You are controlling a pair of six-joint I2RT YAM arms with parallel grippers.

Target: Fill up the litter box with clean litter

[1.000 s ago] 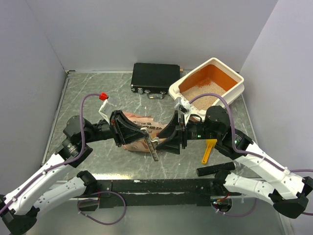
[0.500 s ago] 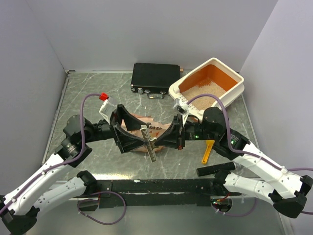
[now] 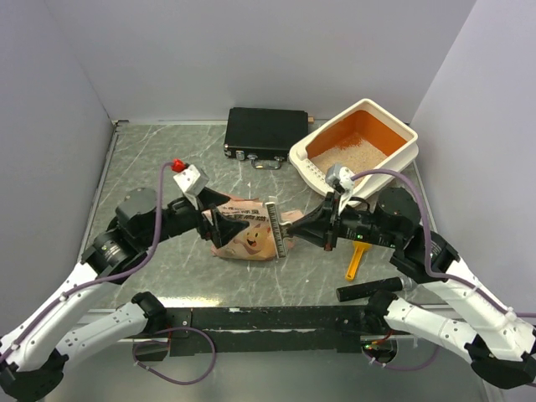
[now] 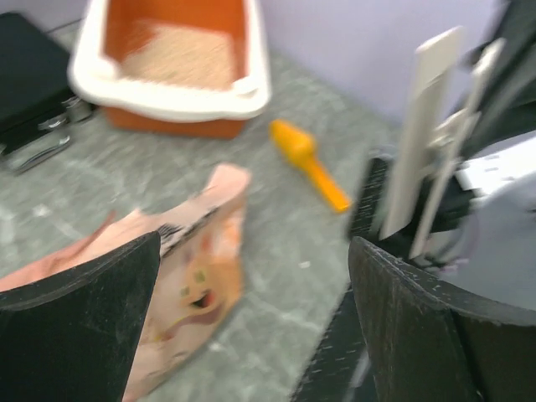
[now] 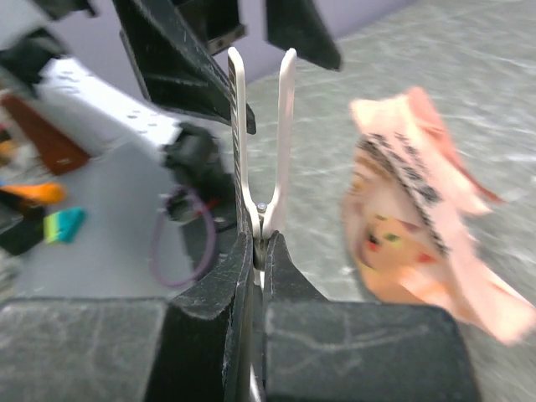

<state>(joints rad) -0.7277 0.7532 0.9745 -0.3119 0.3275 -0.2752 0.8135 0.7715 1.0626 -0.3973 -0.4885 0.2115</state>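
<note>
The litter box [image 3: 404,154], cream outside and orange inside, stands at the back right with clean litter [image 3: 356,151] spread over its floor. The crumpled orange-brown bag [image 3: 249,239] lies on the table between the arms. My right gripper [image 3: 291,230] is shut on the hinge end of a white bag clip [image 3: 275,226], whose two arms [image 5: 261,126] stand apart above the jaws [image 5: 260,251]. My left gripper [image 3: 237,226] is open, just left of the clip and over the bag. In the left wrist view, the open left gripper [image 4: 255,318] holds nothing, with the bag [image 4: 197,268] below it.
A flat black case [image 3: 266,132] lies at the back, left of the litter box. A yellow-orange scoop [image 3: 358,260] rests on the table under my right arm; the left wrist view shows that scoop [image 4: 306,163] in front of the litter box [image 4: 167,90].
My left gripper opened and let go of the clip, then drew back left. My right gripper shut on the clip and carried it a little right.
</note>
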